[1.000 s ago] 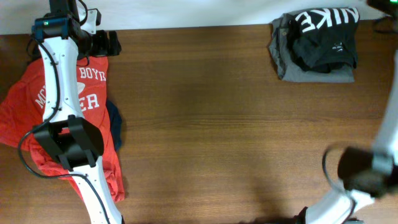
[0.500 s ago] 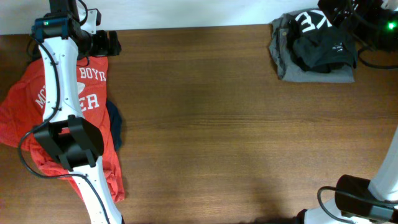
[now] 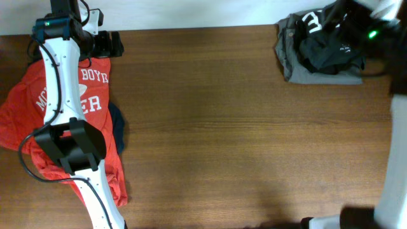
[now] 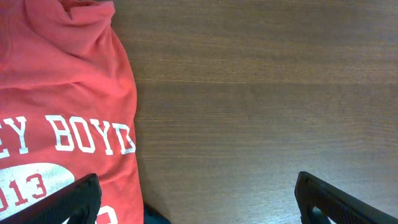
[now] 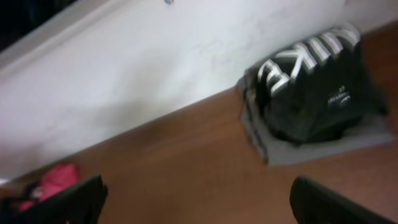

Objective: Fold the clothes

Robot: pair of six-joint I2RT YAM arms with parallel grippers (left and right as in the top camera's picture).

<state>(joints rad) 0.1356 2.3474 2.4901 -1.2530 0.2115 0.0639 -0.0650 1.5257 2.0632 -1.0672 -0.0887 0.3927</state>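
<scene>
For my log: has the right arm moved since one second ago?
Yes. The right arm came leftward over the dark Nike T-shirt on the grey garment, hiding most of its lettering.

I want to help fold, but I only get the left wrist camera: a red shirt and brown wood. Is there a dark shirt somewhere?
Observer: Yes, a blackish cotton T-shirt with white NIKE lettering lies bunched at the far right corner of the brown wooden table.
Operator: Is it right on the wood?
Observer: No, it sits on a folded grey garment.
Operator: Did the other hand grab it?
Observer: Not yet. The right gripper is open and empty; the shirt lies ahead of it.
</scene>
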